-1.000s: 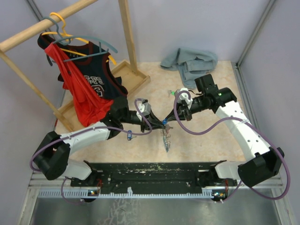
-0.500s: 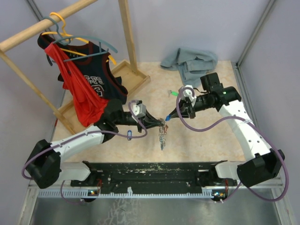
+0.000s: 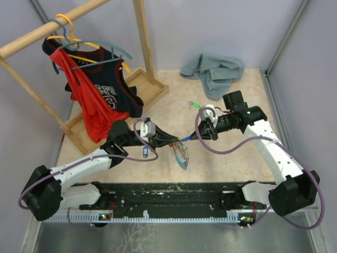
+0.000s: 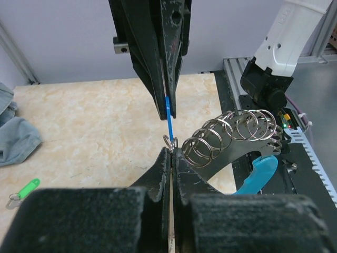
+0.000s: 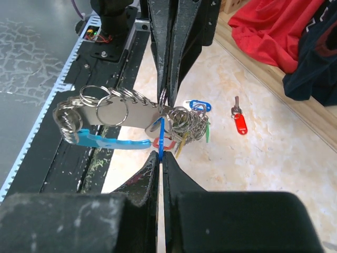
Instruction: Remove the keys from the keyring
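Keyring [image 3: 180, 151]: a jangly bunch hanging in the air to the right of the wooden clothes rack [image 3: 141, 42] and nearer the arm bases, held between two claws. The left claw [image 4: 171, 154] is pinched tight on one small loop. The right claw [image 5: 160, 158], also closed, grips a thin blue tag [image 4: 167, 113] threaded on that loop. From it trails a row of at least six silvery loops on a flat metal plate with one light-blue handle [image 4: 258, 168].

Bare desk [image 3: 221, 158] lies open on every side of the bunch. The black rail carrying the arm bases runs close by on the near side, and the rack's base board lies further back.

A second ago the bunch hung straight down. Both arms have since kept it about where it was, and it now fans out at a slant.

Three loose keys lie on the desk: one green-tagged key [image 3: 196, 105] well right of the rack, one blue-tagged key [image 3: 145, 153] and one red-tagged key [image 5: 239, 122] closer to it. One grey cloth [image 3: 213, 71] sits at the far edge.
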Tool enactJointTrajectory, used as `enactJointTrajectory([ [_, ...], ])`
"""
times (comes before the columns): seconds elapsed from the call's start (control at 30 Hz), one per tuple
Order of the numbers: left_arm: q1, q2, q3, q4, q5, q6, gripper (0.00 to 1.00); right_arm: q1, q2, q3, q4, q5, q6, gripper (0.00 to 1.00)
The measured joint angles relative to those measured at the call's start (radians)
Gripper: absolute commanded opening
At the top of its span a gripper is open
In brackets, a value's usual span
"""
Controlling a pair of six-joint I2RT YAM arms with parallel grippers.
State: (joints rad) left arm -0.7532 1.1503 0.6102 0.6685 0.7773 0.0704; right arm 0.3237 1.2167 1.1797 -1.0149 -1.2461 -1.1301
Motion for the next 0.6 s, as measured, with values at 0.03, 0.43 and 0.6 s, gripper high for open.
enactJointTrajectory([
  [0.03, 0.000, 0.004, -0.011, 0.033, -0.001, -0.016, 0.00, 0.010, 0.000, -0.013, 0.021, -0.001, 0.012, 0.00],
  [0.43, -0.008, 0.116, -0.088, 0.372, -0.040, -0.140, 0.00, 0.034, 0.005, -0.117, 0.327, 0.013, 0.305, 0.00],
  [0.6, -0.010, 0.121, -0.111, 0.431, -0.084, -0.117, 0.00, 0.002, 0.005, -0.087, 0.312, 0.016, 0.327, 0.00],
])
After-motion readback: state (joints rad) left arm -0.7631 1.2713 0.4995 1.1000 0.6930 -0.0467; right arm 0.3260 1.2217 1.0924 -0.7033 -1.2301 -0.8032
